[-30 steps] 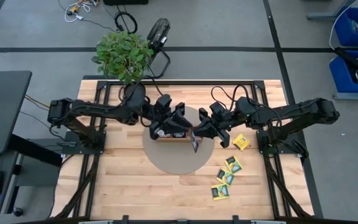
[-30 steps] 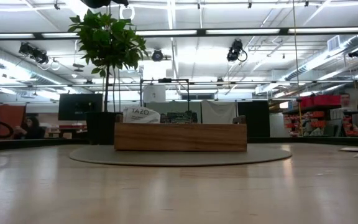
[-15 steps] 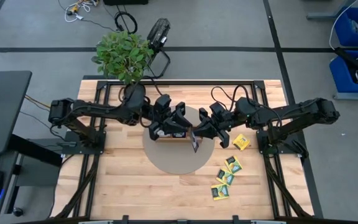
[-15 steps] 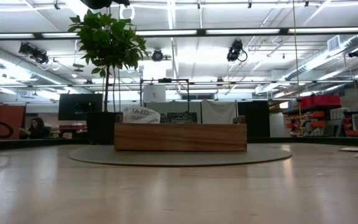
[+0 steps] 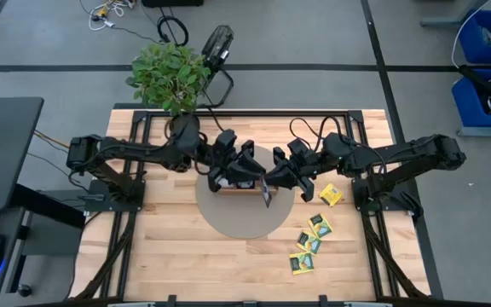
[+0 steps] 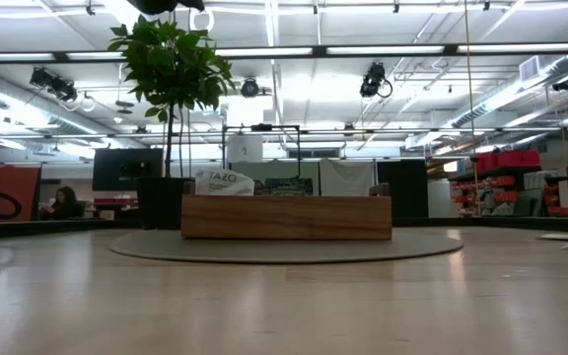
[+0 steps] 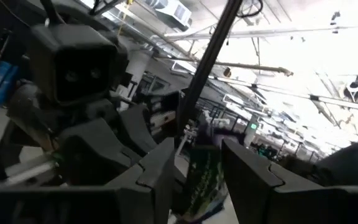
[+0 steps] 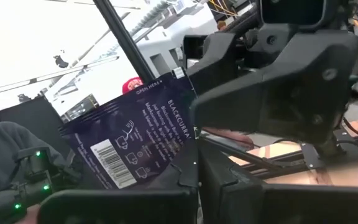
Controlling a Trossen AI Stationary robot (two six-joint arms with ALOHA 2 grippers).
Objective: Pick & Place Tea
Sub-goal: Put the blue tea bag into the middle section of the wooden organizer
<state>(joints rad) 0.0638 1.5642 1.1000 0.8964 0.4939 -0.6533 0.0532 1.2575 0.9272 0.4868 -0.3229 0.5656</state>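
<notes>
- My right gripper [image 8: 194, 180] is clamped fully shut on a dark blue tea packet [image 8: 132, 140], which stands up from my fingertips and shows its barcode and pale print.
- In the high view that packet [image 5: 268, 197] hangs over the round grey mat [image 5: 245, 223], just beside the end of the wooden tray [image 5: 239, 186].
- My left gripper [image 7: 197, 165] meets it there with its fingers about a third open, 1 on each side of the packet's edge [image 7: 202, 180]; I cannot tell whether they press on it.
- I judge this to be a handover in mid-air, between pick and place.
- Next, the left fingers need a firm pinch before the right lets go.
- 4 more packets [image 5: 311, 241] lie on the table [image 5: 177, 256] near my right arm.
</notes>
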